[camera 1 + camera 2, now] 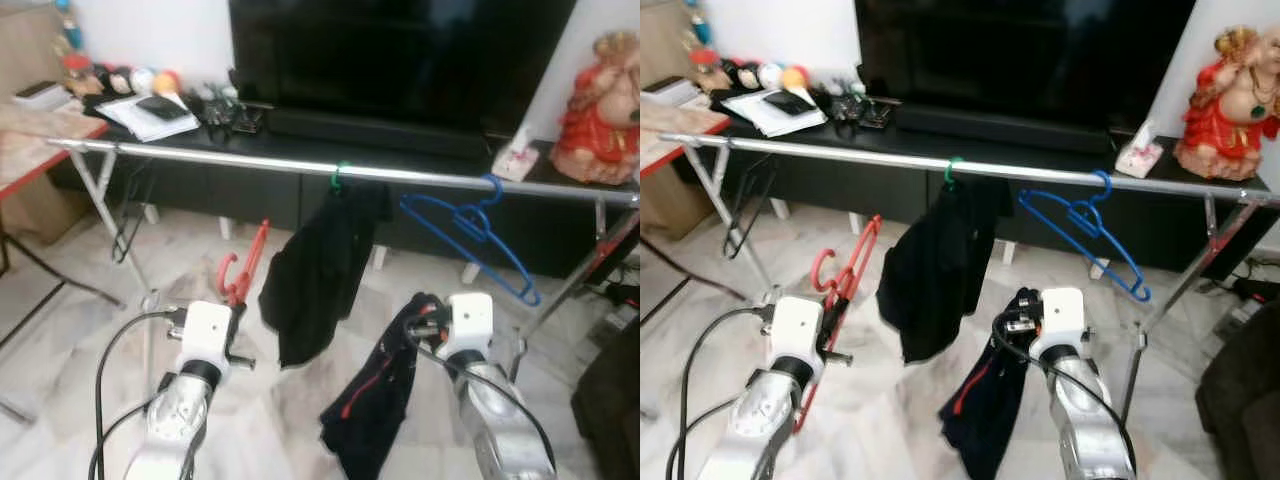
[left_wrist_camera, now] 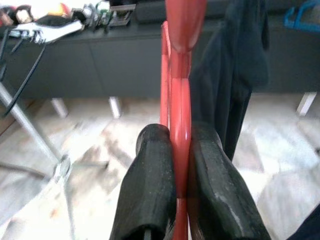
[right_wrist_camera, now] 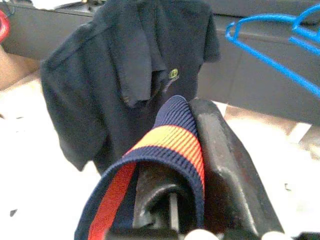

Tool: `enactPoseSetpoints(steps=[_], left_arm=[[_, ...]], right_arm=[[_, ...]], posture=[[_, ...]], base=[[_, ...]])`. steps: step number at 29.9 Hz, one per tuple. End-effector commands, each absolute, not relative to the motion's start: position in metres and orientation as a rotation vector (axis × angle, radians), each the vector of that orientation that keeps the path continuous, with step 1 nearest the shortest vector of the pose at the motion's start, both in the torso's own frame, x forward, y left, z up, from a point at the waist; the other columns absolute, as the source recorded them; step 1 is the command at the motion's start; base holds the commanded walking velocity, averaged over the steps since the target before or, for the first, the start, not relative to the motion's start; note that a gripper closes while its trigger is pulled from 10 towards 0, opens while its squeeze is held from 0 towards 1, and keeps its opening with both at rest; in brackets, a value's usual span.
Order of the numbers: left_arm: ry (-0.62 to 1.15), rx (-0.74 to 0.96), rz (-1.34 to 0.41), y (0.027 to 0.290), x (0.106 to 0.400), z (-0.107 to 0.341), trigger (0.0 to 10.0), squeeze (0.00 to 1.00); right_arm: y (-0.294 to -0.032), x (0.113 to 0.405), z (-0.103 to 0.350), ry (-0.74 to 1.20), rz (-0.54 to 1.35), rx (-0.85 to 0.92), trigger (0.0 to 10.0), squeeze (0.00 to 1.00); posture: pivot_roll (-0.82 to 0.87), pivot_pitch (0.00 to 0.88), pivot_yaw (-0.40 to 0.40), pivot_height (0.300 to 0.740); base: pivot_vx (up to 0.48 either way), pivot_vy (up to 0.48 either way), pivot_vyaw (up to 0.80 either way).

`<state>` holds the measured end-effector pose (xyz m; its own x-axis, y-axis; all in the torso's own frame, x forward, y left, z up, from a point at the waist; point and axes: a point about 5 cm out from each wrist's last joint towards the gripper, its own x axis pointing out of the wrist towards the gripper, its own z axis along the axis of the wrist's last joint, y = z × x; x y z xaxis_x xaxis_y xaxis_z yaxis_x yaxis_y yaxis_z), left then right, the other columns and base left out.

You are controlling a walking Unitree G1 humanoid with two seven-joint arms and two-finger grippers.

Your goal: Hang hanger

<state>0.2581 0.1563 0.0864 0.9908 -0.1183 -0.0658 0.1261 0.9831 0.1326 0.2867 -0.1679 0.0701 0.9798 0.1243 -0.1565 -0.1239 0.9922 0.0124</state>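
My left gripper [image 2: 179,170] is shut on a red hanger [image 1: 243,268], which stands up from the fingers [image 2: 150,190] below the silver rail [image 1: 250,160]. My right gripper [image 3: 195,165] is shut on a dark navy garment with a red-orange striped band [image 3: 170,145]; the garment [image 1: 375,400] droops from it below the rail. On the rail hang a black shirt on a green hook [image 1: 322,260] and an empty blue hanger [image 1: 470,235] to its right.
A black hanger [image 1: 128,215] hangs near the rail's left end. Behind the rack stands a black TV bench [image 1: 400,140] with a television, clutter and a red statue [image 1: 598,100]. A wooden table edge [image 1: 40,140] is at far left; marble floor below.
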Motion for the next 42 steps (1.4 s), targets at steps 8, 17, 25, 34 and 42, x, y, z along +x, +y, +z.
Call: enactPoseSetpoints(steps=[8, 17, 25, 34, 42], left_arm=[[0.061, 0.167, -0.146, 0.152, 0.262, 0.088, 10.0, 0.00], [0.067, 0.151, -0.152, 0.150, 0.261, 0.087, 10.0, 0.00], [0.064, 0.142, -0.163, 0.148, 0.263, 0.089, 10.0, 0.00], [0.105, 0.140, -0.255, 0.142, 0.259, 0.084, 10.0, 0.00], [0.112, 0.144, -0.289, 0.146, 0.259, 0.085, 10.0, 0.00]], right_arm=[[-0.167, 0.291, 0.075, 0.137, 0.115, 0.000, 10.0, 0.00], [-0.168, 0.291, 0.072, 0.162, 0.098, -0.003, 10.0, 0.00], [-0.165, 0.293, 0.073, 0.162, 0.111, -0.006, 10.0, 0.00], [-0.160, 0.295, 0.073, 0.166, 0.122, -0.007, 10.0, 0.00], [-0.156, 0.296, 0.071, 0.175, 0.130, -0.011, 10.0, 0.00]], posture=[[0.01, 0.000, -0.027, 0.740], [0.00, 0.000, -0.026, 0.740], [0.00, 0.000, -0.028, 0.740], [0.01, 0.000, -0.023, 0.740], [0.01, 0.000, -0.020, 0.740]], base=[[-0.093, 0.000, 0.00], [0.000, 0.000, 0.00], [0.000, 0.000, -0.77], [0.000, 0.000, -0.77], [0.000, 0.000, -0.77]])
